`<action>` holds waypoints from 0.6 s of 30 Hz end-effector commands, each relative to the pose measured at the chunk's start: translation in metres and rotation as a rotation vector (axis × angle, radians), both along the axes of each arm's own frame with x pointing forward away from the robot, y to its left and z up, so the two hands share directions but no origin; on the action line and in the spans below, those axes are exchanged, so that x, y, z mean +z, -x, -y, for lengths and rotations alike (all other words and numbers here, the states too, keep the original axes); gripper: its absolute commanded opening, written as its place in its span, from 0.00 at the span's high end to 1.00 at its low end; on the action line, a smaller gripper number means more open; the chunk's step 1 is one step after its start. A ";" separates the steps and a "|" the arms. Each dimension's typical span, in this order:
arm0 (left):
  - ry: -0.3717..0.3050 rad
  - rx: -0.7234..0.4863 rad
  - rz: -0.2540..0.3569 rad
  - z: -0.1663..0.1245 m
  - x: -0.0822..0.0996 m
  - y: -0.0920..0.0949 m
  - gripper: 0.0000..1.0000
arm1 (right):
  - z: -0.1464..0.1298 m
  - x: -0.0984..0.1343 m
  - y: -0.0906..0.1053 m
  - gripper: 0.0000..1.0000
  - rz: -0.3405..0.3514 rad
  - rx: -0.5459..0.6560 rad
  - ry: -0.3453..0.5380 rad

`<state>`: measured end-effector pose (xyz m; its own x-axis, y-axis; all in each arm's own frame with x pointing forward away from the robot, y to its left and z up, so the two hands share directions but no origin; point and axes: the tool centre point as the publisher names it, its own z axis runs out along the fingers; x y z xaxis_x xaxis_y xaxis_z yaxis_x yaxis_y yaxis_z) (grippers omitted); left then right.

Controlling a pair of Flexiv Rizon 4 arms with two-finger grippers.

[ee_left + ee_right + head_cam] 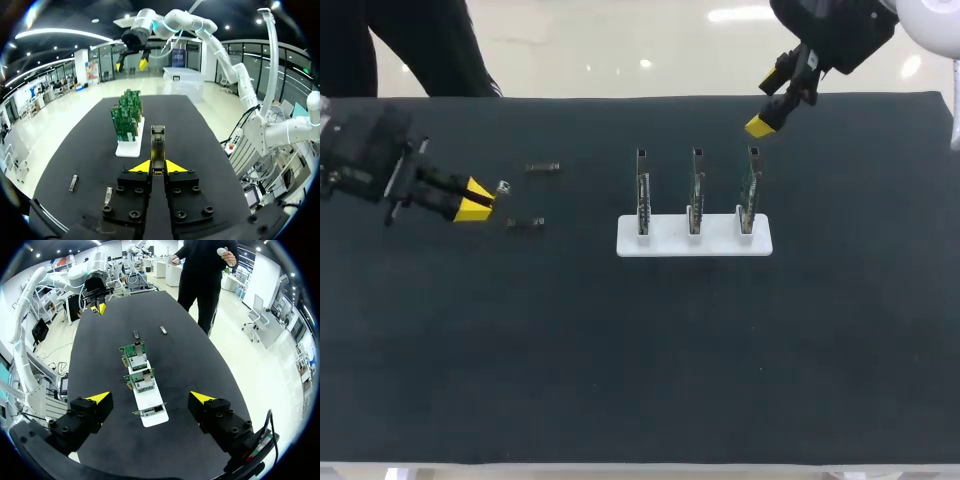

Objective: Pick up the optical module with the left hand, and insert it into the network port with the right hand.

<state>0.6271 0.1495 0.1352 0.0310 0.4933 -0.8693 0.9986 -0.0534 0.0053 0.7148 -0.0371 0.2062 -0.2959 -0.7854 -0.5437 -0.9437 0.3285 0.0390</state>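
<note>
My left gripper [472,200] hovers over the table's left part, shut on a small metal optical module [501,187]. In the left wrist view the module [158,147] sticks out ahead between the yellow tips of that gripper [158,168]. Three green network boards [694,190] stand upright in a white holder [720,244] at mid-table. In the right wrist view my right gripper [151,399] hangs wide open above the holder [148,401] and its boards [142,380], holding nothing. From the head view that gripper [765,118] is high at the back right, near the rightmost board.
Two more modules lie flat on the black mat, one [542,167] behind my left gripper's tip and one [525,226] in front of it. They also show beside the left gripper, module [73,182] and module [108,195].
</note>
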 end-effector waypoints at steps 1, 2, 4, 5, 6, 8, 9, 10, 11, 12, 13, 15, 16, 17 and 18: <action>0.153 -0.005 -0.007 -0.003 -0.004 -0.002 1.00 | -0.001 0.000 0.001 0.00 0.002 -0.003 0.002; 0.153 -0.005 -0.007 -0.003 -0.004 -0.002 1.00 | -0.001 0.000 0.001 0.00 0.002 -0.003 0.002; 0.153 -0.005 -0.007 -0.003 -0.004 -0.002 1.00 | -0.001 0.000 0.001 0.00 0.002 -0.003 0.002; 0.153 -0.005 -0.007 -0.003 -0.004 -0.002 1.00 | -0.001 0.000 0.001 0.00 0.002 -0.003 0.002; 0.153 -0.005 -0.007 -0.003 -0.004 -0.002 1.00 | -0.001 0.000 0.001 0.00 0.002 -0.003 0.002; 0.153 -0.005 -0.007 -0.003 -0.004 -0.002 1.00 | -0.001 0.000 0.001 0.00 0.002 -0.003 0.002; 0.153 -0.005 -0.007 -0.003 -0.004 -0.002 1.00 | -0.001 0.000 0.001 0.00 0.002 -0.003 0.002; 0.153 -0.005 -0.007 -0.003 -0.004 -0.002 1.00 | -0.001 0.000 0.001 0.00 0.002 -0.003 0.002; 0.153 -0.005 -0.007 -0.003 -0.004 -0.002 1.00 | -0.001 0.000 0.001 0.00 0.002 -0.003 0.002; 0.153 -0.005 -0.007 -0.003 -0.004 -0.002 1.00 | -0.001 0.000 0.001 0.00 0.002 -0.003 0.002; 0.153 -0.005 -0.007 -0.003 -0.004 -0.002 1.00 | -0.001 0.000 0.001 0.00 0.002 -0.003 0.002; 0.254 -0.019 -0.009 0.007 0.005 -0.005 1.00 | -0.001 0.000 0.001 0.00 0.002 -0.003 0.002; 0.306 -0.022 -0.015 0.013 0.010 -0.004 1.00 | -0.001 0.000 0.001 0.00 0.002 -0.003 0.002; 0.350 -0.019 -0.018 0.018 0.015 -0.005 1.00 | -0.001 0.000 0.001 0.00 0.002 -0.003 0.002; 0.389 -0.036 -0.028 0.024 0.020 -0.004 1.00 | -0.001 0.000 0.001 0.00 0.002 -0.003 0.002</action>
